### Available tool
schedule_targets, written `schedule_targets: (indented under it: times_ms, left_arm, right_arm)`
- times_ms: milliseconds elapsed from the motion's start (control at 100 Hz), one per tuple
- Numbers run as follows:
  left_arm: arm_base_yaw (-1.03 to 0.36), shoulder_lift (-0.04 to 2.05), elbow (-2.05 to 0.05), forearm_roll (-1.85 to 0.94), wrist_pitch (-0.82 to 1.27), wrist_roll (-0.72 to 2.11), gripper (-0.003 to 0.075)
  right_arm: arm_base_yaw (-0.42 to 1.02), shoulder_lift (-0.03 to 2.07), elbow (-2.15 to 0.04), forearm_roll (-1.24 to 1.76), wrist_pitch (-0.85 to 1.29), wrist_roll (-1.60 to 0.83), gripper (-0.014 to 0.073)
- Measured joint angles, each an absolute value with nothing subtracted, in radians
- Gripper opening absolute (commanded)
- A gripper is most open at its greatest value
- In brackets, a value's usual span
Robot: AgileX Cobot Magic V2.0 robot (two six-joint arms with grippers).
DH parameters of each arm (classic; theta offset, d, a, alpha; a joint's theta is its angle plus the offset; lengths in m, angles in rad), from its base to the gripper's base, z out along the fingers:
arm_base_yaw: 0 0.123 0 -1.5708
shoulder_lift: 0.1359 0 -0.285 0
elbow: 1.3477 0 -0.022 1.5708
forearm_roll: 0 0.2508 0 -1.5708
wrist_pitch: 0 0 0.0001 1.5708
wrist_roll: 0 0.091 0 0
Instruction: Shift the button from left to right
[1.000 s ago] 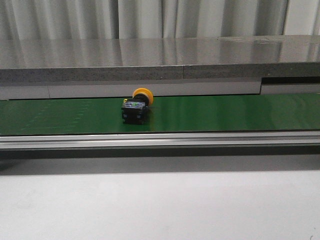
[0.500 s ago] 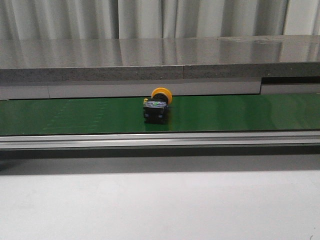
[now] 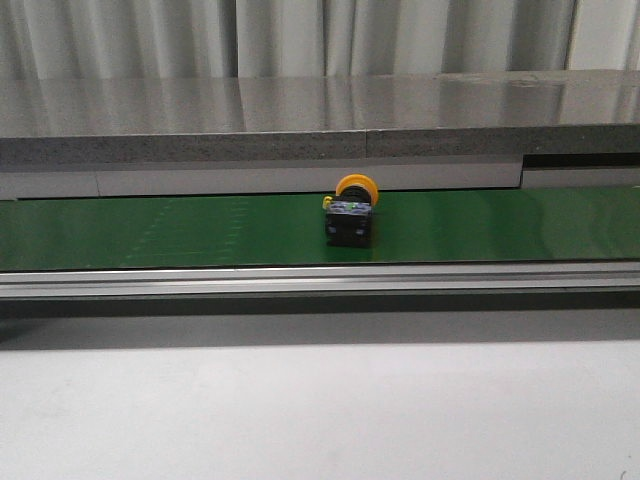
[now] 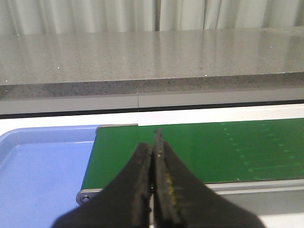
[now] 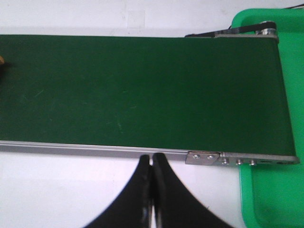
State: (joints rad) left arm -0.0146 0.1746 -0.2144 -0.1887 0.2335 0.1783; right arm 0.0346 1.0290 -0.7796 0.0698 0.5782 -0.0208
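Button [image 3: 349, 215] work, near to far: closest to you is the pale tabletop [image 3: 320, 410], then the metal rail, then the green belt [image 3: 150, 230], and the button sits on that belt just right of its middle in the front view, black body toward you, yellow cap tipped away toward the grey ledge [image 3: 300, 125] behind, so its long axis runs front to back across the belt. Neither hand holds it. Your left hand [image 4: 153, 190] is closed with nothing between its fingers, hanging over the belt's left end beside the blue tray [image 4: 38, 171]; your right hand [image 5: 153, 190] is likewise closed and empty, poised at the near rail by the belt's right end and the green tray [image 5: 270, 190]. In the right wrist view only a sliver of yellow shows at the picture's edge, so the button lies up-belt from that hand, well apart; I judge the right arm the better placed to meet it. Compared with a second ago, the button has shifted steadily rightward along the belt, its pose unchanged.
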Motion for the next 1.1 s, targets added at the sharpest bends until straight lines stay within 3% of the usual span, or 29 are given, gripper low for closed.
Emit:
schedule_targets:
  times_ms: [80, 250, 340, 740, 1100]
  left_arm:
    - [-0.015, 0.175, -0.214, -0.189, 0.234, 0.178, -0.0020]
    - [-0.015, 0.175, -0.214, -0.189, 0.234, 0.178, -0.0020]
    - [-0.015, 0.175, -0.214, -0.189, 0.234, 0.180, -0.0020]
    - [-0.015, 0.175, -0.214, -0.189, 0.234, 0.180, -0.0020]
    - [-0.015, 0.175, -0.214, -0.189, 0.234, 0.180, -0.0020]
  right_arm:
    - [0.035, 1.045, -0.780, 0.070, 0.585, -0.021, 0.0141]
    - [0.035, 1.051, -0.780, 0.072, 0.610, -0.021, 0.0561]
    - [0.035, 1.051, -0.780, 0.072, 0.625, -0.021, 0.0667]
    - [0.036, 1.066, -0.802, 0.152, 0.621, -0.021, 0.0652]
    - [0.138, 1.262, -0.939, 0.157, 0.648, -0.021, 0.0652]
